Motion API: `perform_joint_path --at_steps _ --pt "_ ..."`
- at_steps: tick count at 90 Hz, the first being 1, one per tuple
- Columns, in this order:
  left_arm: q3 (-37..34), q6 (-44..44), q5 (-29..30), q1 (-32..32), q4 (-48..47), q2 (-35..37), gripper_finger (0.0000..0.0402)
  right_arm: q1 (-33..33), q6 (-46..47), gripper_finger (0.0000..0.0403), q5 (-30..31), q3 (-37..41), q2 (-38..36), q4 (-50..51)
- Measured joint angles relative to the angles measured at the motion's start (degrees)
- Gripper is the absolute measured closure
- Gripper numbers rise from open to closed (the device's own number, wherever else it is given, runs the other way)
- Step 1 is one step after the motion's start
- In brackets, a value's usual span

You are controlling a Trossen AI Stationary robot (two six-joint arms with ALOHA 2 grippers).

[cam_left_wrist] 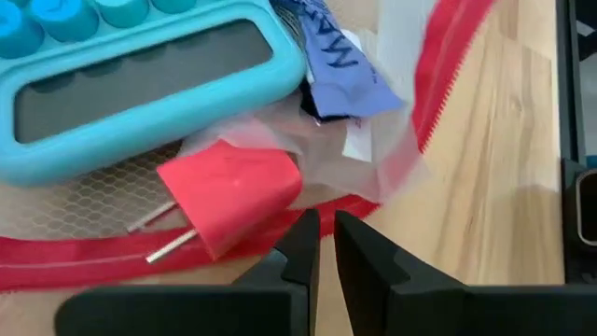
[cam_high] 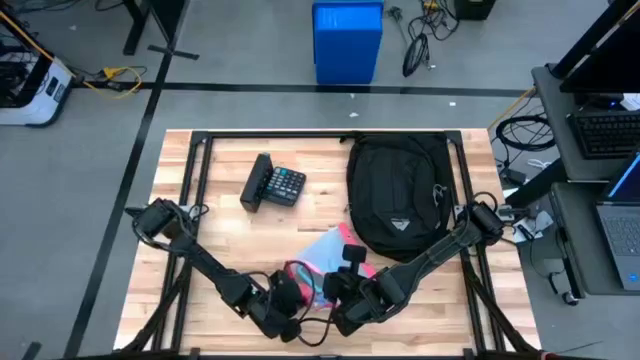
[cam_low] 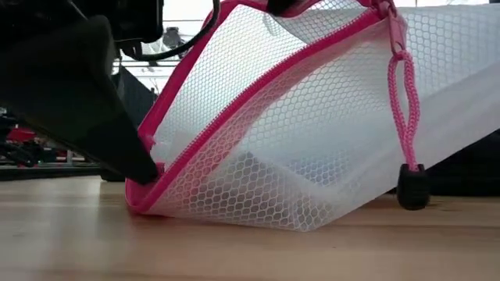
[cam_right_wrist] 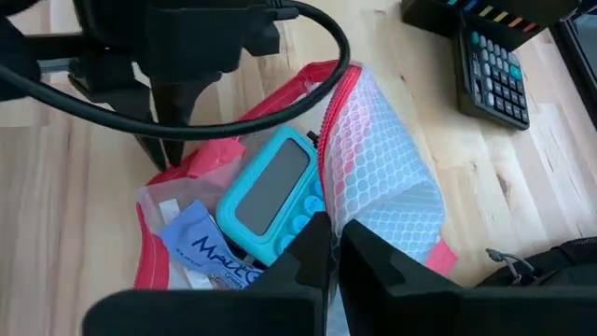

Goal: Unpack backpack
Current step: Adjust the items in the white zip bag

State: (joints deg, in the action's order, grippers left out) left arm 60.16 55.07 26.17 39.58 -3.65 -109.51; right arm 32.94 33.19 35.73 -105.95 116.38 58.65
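A robotics lab or workshop is shown. A wooden table (cam_high: 230,225) framed in black metal is set on a grey concrete floor (cam_high: 250,50) marked with dark tape lines. Loose cables (cam_high: 418,40) are strewn on the floor beside a blue bin (cam_high: 347,40), and a side desk with a laptop (cam_high: 622,225) and a keyboard (cam_high: 608,132) is placed nearby.

The wooden table (cam_high: 210,230) carries the backpack (cam_high: 398,195), a black calculator (cam_high: 275,184) and a pink-trimmed mesh pouch (cam_high: 330,250).

The blue packet (cam_right_wrist: 201,245) reads partly "MAU".
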Motion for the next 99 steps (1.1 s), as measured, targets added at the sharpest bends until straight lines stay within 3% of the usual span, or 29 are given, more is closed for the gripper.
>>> perform_joint_path --at_steps 17,33,87,99 --pt "0.0 2.63 0.08 0.43 -4.63 0.0 0.0378 0.01 0.04 0.0403 0.0 0.0 0.0 0.0" --pt "-0.01 5.69 4.82 -0.51 -9.13 0.0 0.0378 0.01 0.0 0.0403 -0.02 0.0 0.0 -0.02" --pt "0.02 -6.07 5.34 -10.07 6.14 -2.54 0.0378 -0.01 -1.09 0.0403 0.03 0.0 0.02 -0.61" --pt "-0.06 -6.07 1.07 -10.02 5.65 -2.67 0.0378 -0.01 -1.13 0.0403 0.01 0.0 0.02 -0.61"
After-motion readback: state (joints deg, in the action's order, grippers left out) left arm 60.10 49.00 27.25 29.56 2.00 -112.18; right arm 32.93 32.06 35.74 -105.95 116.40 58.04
